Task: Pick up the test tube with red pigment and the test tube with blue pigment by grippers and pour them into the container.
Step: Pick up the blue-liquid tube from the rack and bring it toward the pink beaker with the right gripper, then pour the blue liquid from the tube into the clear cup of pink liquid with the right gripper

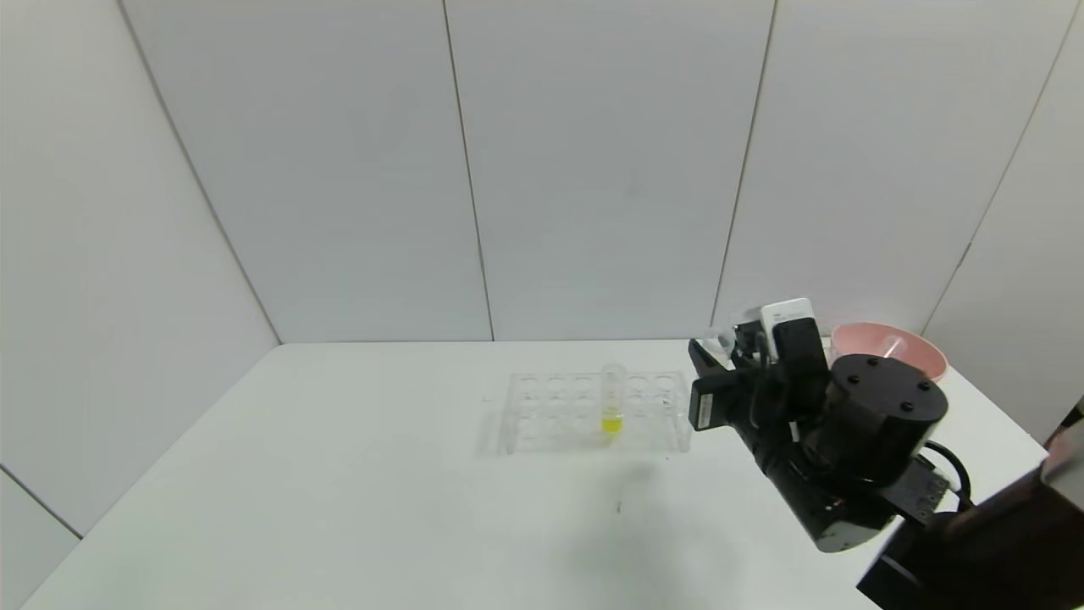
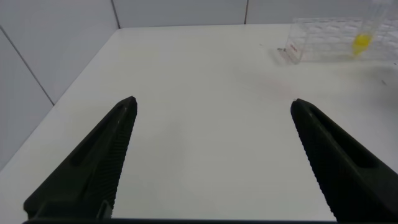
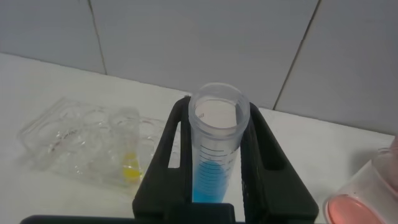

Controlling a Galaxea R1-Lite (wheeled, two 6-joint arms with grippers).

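White table (image 1: 339,474), right end effector (image 3: 217,155) gripping graduated blue tube (image 3: 214,155), left end effector (image 2: 211,155) open

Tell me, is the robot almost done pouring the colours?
About halfway. Red liquid already sits in the clear beaker. The right pincer holds the clear tube of blue liquid upright, not yet poured. The left pincer hangs open over the white table.
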